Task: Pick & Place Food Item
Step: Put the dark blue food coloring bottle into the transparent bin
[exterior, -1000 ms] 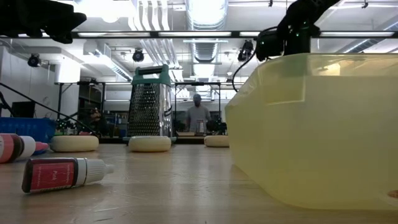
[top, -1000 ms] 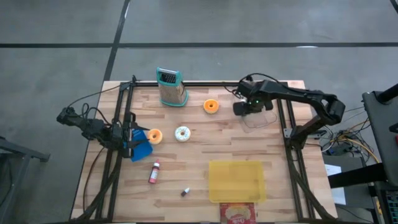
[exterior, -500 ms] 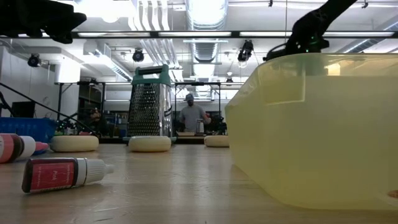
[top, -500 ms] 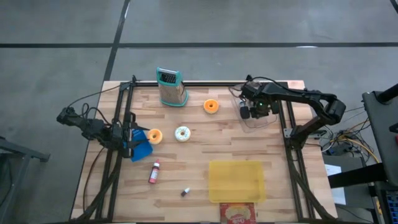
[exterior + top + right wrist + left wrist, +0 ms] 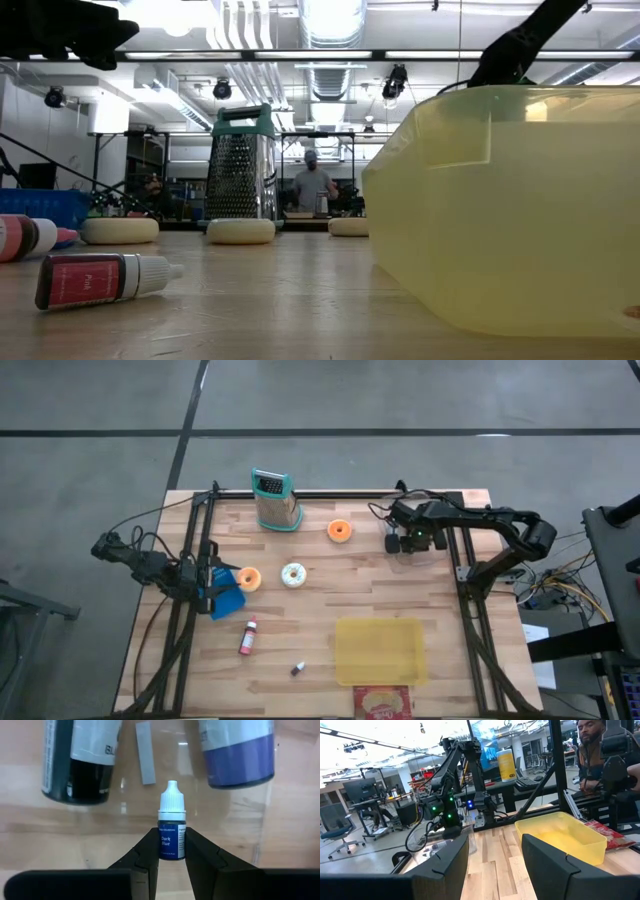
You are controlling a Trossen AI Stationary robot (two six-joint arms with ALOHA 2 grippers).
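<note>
Your right hand (image 5: 171, 851) is closed on the Dark Blue dropper bottle (image 5: 172, 835); your left hand (image 5: 492, 857) waits half open, empty.

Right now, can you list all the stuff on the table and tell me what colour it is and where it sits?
grater: one, silver with teal trim, far edge.
donuts: three; orange beside the grater, white mid-table, orange by the left arm.
tub: one, yellow see-through, near right.
snack packet: one, red, near edge under the tub.
red bottle: one, near left.
small dark dropper: one, near middle.
blue tray: one, left edge.
Dark Blue dropper bottle: one, white cap, between the right jaws.
people: more than one; one far behind the table, another close by the near side.
left gripper: jaws apart, empty, left edge.
right gripper: jaws shut on the dropper, far right.
</note>
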